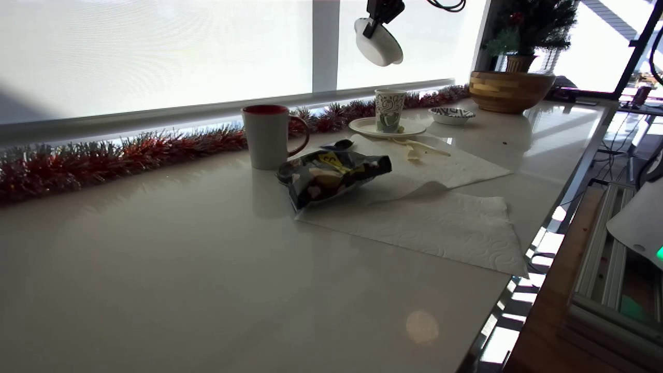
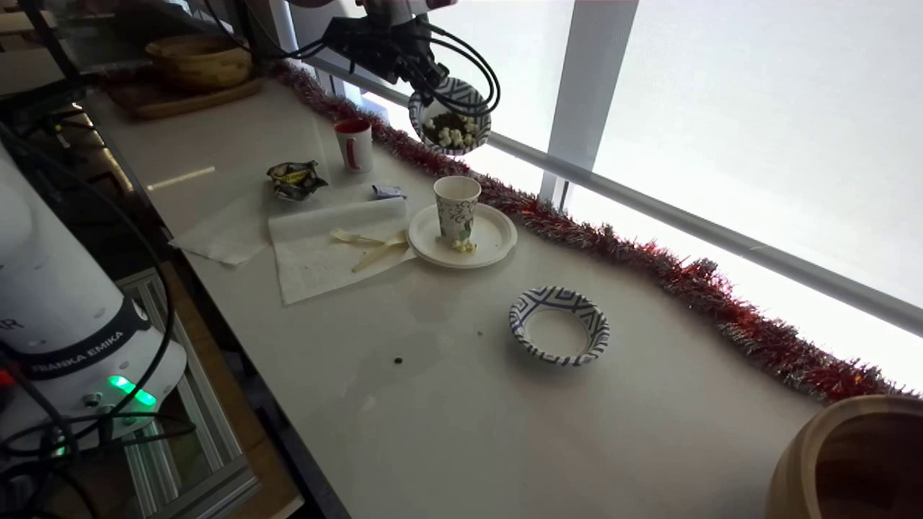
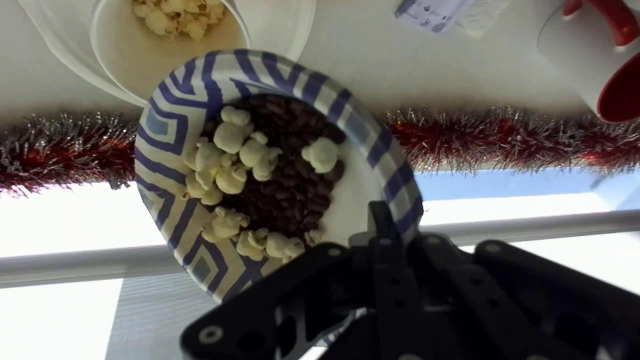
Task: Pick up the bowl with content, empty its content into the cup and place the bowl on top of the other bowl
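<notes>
My gripper [image 3: 395, 227] is shut on the rim of the bowl with content [image 3: 360, 187], a white paper bowl with a blue pattern. Popcorn [image 3: 230, 180] and dark beans [image 3: 290, 195] lie inside it. In both exterior views this bowl [image 1: 378, 45] hangs tilted in the air, higher than the cup [image 2: 456, 205]. That patterned paper cup stands upright on a white plate [image 2: 497, 241]; popcorn shows inside the cup [image 3: 115, 55] in the wrist view. The other bowl [image 2: 555, 331], similarly patterned, sits on the table with nothing seen in it.
A white mug with a red inside [image 1: 267, 137] and a dark snack bag [image 1: 331, 176] stand beside paper towels [image 1: 440, 228]. Tinsel [image 2: 649, 267] runs along the window. Plastic cutlery [image 2: 382, 249] lies by the plate. A wooden bowl [image 1: 510, 93] stands beyond the other bowl.
</notes>
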You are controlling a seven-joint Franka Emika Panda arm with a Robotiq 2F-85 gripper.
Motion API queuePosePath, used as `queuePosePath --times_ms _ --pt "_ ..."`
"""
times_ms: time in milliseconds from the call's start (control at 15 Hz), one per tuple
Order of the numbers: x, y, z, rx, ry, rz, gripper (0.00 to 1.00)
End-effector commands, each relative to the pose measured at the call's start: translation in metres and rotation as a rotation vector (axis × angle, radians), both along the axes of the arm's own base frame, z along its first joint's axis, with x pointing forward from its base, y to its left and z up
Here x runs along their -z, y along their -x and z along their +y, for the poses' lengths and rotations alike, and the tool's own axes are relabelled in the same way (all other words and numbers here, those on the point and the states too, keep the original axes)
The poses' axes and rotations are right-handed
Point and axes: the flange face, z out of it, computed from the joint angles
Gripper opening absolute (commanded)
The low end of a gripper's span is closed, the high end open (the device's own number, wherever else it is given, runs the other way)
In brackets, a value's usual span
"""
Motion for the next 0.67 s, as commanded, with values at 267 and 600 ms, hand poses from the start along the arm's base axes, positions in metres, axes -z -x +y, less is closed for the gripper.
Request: queuePosePath --times_ms 267,600 --pt "0.013 0.005 0.002 0.018 -0.136 0.016 0.01" --pt "0.025 0.012 -0.005 0.052 -0.191 0.004 0.01"
